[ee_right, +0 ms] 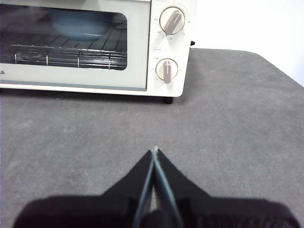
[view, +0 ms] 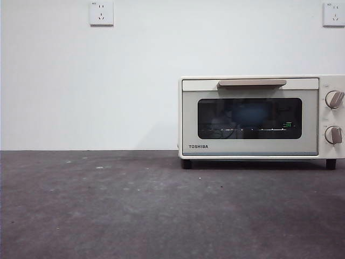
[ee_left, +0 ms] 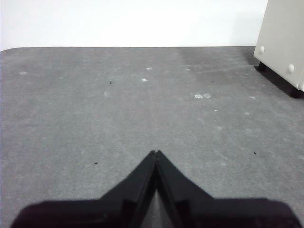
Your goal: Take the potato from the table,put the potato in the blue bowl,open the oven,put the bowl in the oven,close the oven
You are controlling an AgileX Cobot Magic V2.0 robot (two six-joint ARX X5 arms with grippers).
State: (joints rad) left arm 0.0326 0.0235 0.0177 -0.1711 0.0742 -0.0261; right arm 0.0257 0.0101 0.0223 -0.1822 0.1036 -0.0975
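With the Toshiba oven [view: 259, 116] door shut at the frame's right and the blue bowl [ee_right: 78, 23] dimly visible behind its glass, potato unseen, little can go wrong; left claw [ee_left: 156, 153] and right claw [ee_right: 155, 151] both pinched closed, empty, over bare table [view: 108, 210].

The oven [view: 261, 116] is faced level from low at the table's [view: 108, 205] near edge. The oven's side [ee_left: 282, 42] is glimpsed by the left wrist camera; its door, perhaps closest, is seen by the right [ee_right: 95, 45].
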